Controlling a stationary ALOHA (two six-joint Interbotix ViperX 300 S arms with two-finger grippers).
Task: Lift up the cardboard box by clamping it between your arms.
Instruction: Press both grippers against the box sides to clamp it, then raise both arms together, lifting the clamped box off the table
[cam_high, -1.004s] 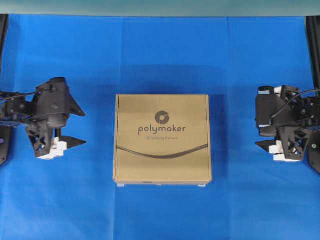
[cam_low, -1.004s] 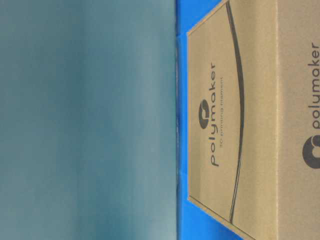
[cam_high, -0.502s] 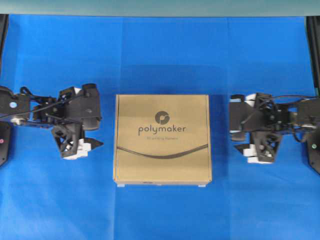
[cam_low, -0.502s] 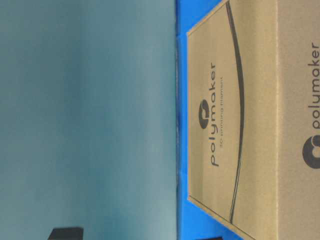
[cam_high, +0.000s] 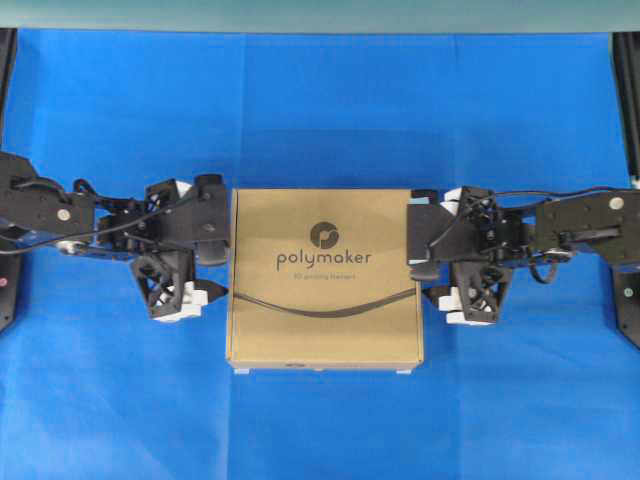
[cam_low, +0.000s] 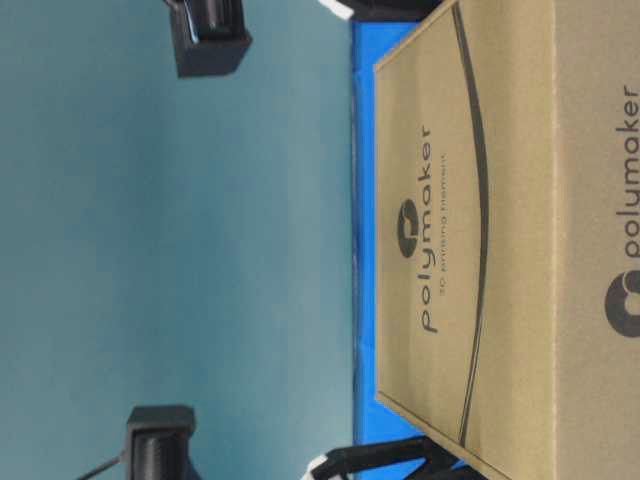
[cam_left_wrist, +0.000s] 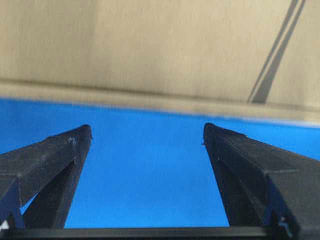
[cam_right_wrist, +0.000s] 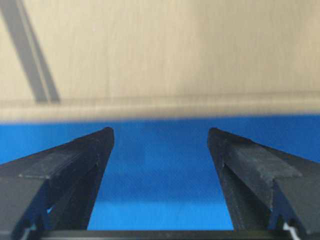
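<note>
The flat brown cardboard box (cam_high: 325, 280) with the "polymaker" logo lies on the blue cloth in the middle. My left gripper (cam_high: 222, 262) stands open at the box's left side and my right gripper (cam_high: 422, 262) stands open at its right side, both arms stretched inward. In the left wrist view the open left gripper (cam_left_wrist: 147, 131) faces the box wall (cam_left_wrist: 150, 50), with a strip of blue cloth in between. The right gripper (cam_right_wrist: 160, 132) likewise faces the box wall (cam_right_wrist: 165, 55) with nothing between its fingers. From table level the cardboard box (cam_low: 470, 250) fills the right half of the view.
Blue cloth (cam_high: 320, 110) covers the table all round the box. A teal wall (cam_high: 320, 15) runs along the back. Dark posts (cam_high: 625, 100) stand at the far corners. Black arm parts (cam_low: 210, 35) poke into the table-level view at top and bottom.
Both arms have swung inward from the table's sides until their grippers reach the box's left and right sides. The jaws stayed open. The box has not moved.
</note>
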